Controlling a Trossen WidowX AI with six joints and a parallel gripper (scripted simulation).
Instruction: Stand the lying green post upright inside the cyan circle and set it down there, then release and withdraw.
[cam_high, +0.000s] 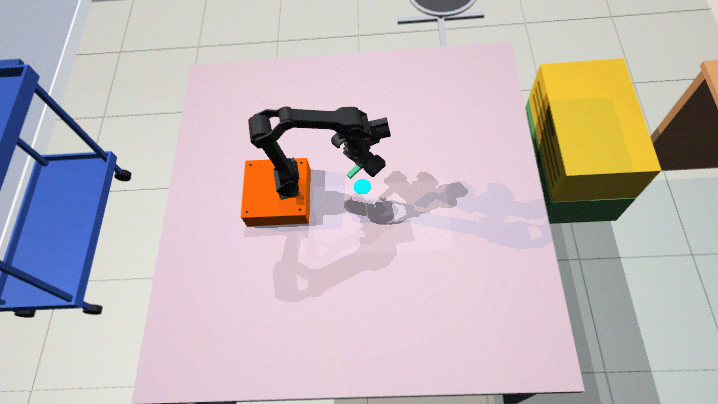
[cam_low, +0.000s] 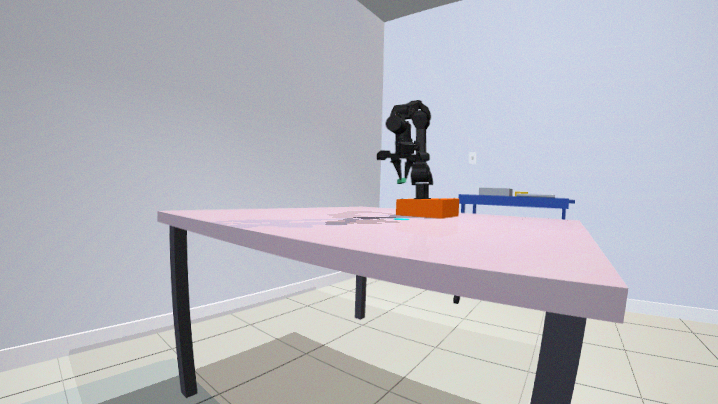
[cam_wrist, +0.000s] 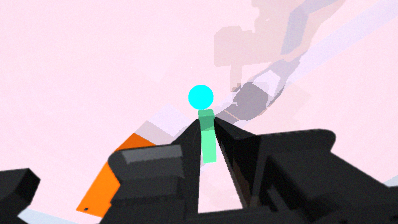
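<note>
The green post (cam_high: 353, 171) (cam_low: 401, 180) (cam_wrist: 209, 146) is held between the fingertips, lying roughly level, well above the table. My gripper (cam_high: 359, 166) (cam_low: 401, 179) (cam_wrist: 206, 121) is shut on it and points down. The cyan circle (cam_high: 362, 186) (cam_low: 401, 219) (cam_wrist: 200, 97) lies flat on the table with nothing standing on it. In the wrist view it shows just beyond the post's far end. In the exterior view the post hangs high over the table, roughly above the circle. Part of the post is hidden by the fingers in the top view.
The orange base block (cam_high: 271, 190) (cam_low: 426, 207) (cam_wrist: 102, 187) carries the arm and stands close to the circle. The pink table (cam_high: 351, 326) (cam_low: 502, 246) bears the arm's shadows. A blue cart (cam_high: 55, 200) and a yellow-topped box (cam_high: 587, 125) stand beyond the table's sides.
</note>
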